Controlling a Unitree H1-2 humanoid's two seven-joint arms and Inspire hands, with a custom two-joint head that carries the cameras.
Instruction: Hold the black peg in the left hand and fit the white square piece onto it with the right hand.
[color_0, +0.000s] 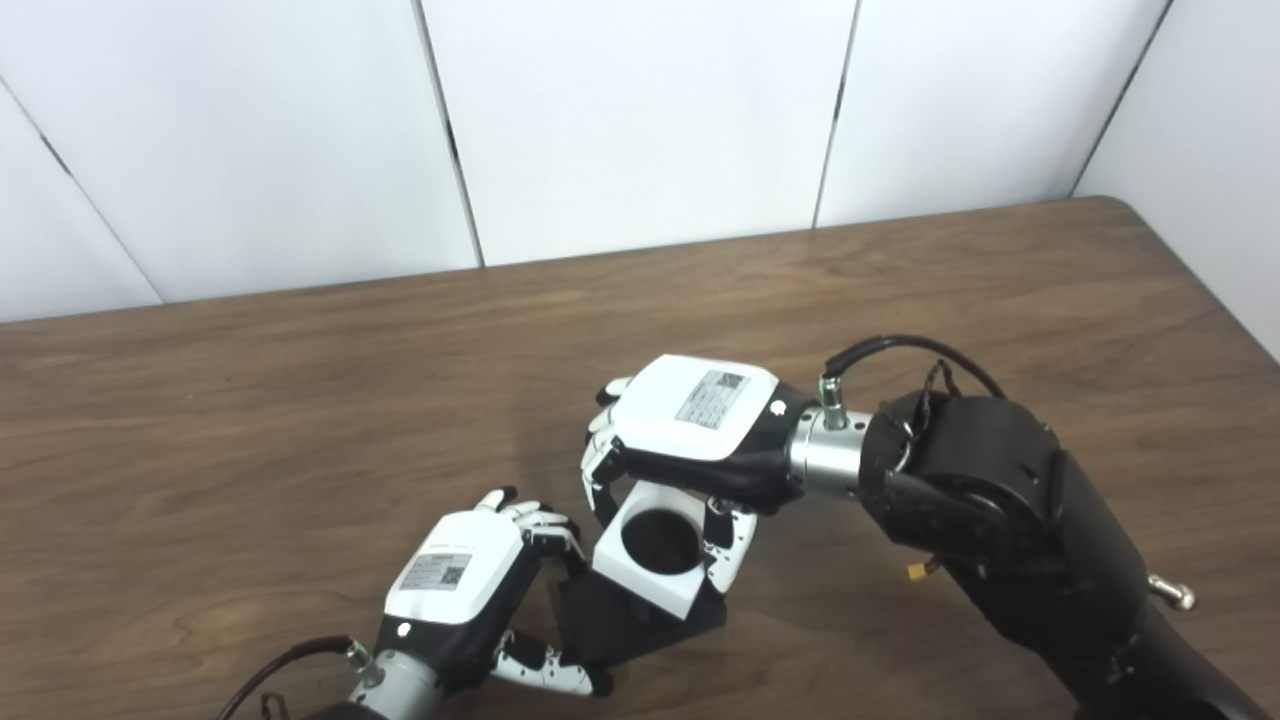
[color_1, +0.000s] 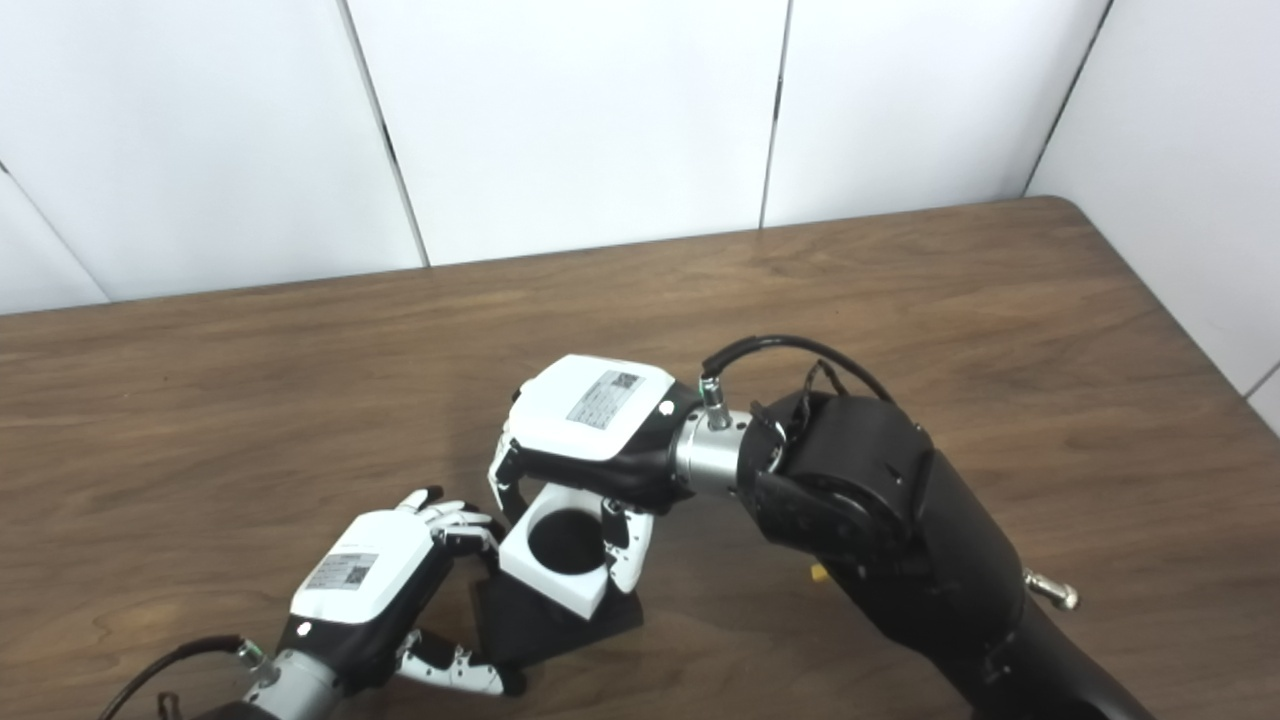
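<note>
A dark wood-grain desk (color_0: 300, 400) filled the scene, its far edge meeting white wall panels (color_0: 640, 120) split by thin dark seams, with another white wall at the right corner. Near the front edge, the left robot hand (color_0: 470, 580) curled around the black peg (color_0: 610, 620), whose flat base rested on the desk. The right robot hand (color_0: 690, 430) gripped the white square piece (color_0: 655, 550), fingers on both sides, its round hole facing up, tilted over the peg's base.

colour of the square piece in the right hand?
White square piece, dark round hole; clearest in left eye view.
</note>
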